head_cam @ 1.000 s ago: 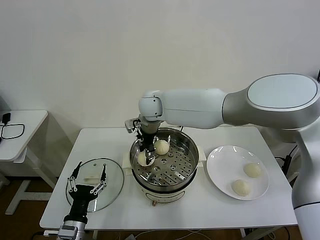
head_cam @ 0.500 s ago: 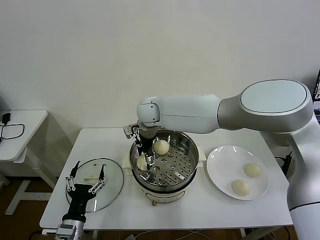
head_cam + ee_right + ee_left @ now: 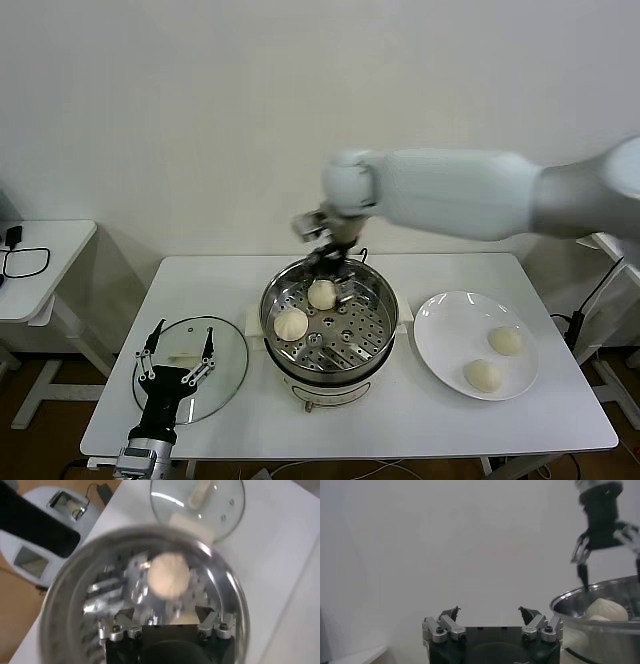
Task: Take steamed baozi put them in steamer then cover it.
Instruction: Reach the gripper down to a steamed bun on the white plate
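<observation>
The steamer (image 3: 372, 345) stands mid-table and holds two baozi, one at the left of its tray (image 3: 291, 323) and one at the back (image 3: 322, 294). Two more baozi (image 3: 505, 340) (image 3: 483, 375) lie on the white plate (image 3: 450, 325). My right gripper (image 3: 332, 262) is open and empty above the steamer's back rim. In the right wrist view it (image 3: 165, 614) looks down on two baozi (image 3: 168, 576) in the tray. The cover (image 3: 225, 350) lies flat at the front left. My left gripper (image 3: 178, 366) is open and empty over it, and it shows open in the left wrist view (image 3: 489, 611).
A small white side table (image 3: 45, 265) stands off to the left. The left wrist view shows the steamer's rim (image 3: 600, 605) with a baozi (image 3: 606, 609) inside and the right gripper (image 3: 607, 545) above it.
My right gripper has let go of the baozi at the left of the tray, then risen and moved back and right above the steamer's rim. The left arm has not moved.
</observation>
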Controlling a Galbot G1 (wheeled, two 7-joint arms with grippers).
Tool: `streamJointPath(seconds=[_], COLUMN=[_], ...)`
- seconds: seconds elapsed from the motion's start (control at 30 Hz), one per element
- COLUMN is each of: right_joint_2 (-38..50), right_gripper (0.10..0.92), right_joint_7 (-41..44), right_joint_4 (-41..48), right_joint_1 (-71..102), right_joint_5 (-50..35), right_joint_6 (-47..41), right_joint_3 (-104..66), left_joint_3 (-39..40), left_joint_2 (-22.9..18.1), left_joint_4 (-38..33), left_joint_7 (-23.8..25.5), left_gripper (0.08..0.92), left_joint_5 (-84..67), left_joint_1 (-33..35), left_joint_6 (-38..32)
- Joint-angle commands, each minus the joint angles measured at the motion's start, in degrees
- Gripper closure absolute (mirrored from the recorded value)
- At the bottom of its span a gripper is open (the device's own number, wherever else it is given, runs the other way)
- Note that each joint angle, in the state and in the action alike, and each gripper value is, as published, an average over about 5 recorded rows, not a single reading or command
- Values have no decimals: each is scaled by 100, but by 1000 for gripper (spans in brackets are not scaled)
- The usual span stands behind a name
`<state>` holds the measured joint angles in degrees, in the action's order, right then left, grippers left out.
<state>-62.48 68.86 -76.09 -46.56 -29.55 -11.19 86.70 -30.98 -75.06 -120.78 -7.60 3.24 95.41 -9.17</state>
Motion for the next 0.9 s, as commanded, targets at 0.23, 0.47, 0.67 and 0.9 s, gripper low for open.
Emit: streamJointPath(seconds=[0.23,0.47,0.67,0.9], right_joint_2=[3081,3198,3018,2828], right_gripper=[203,203,203,203], right_joint_7=[807,525,358,159], right_joint_4=[-82,309,521,816], right_joint_1=[833,2325,2973,3422], right_joint_5=[1740,2182,2557,2770], right_joint_6=[1243,1430,1415,1396], right_joint_3=[-147,-805,-1309,-1649], left_joint_3=[39,-10,-75,-146], left_joint_2=[-39,-87,-118,-127], left_joint_4=[11,-13,-10,10], left_joint_7=[0,-3,-3,-7], left_gripper=[177,177,177,177], left_joint_5=[37,56,62,60], left_joint_1=[-3,42,93,121], left_joint_6=[12,28,15,-9])
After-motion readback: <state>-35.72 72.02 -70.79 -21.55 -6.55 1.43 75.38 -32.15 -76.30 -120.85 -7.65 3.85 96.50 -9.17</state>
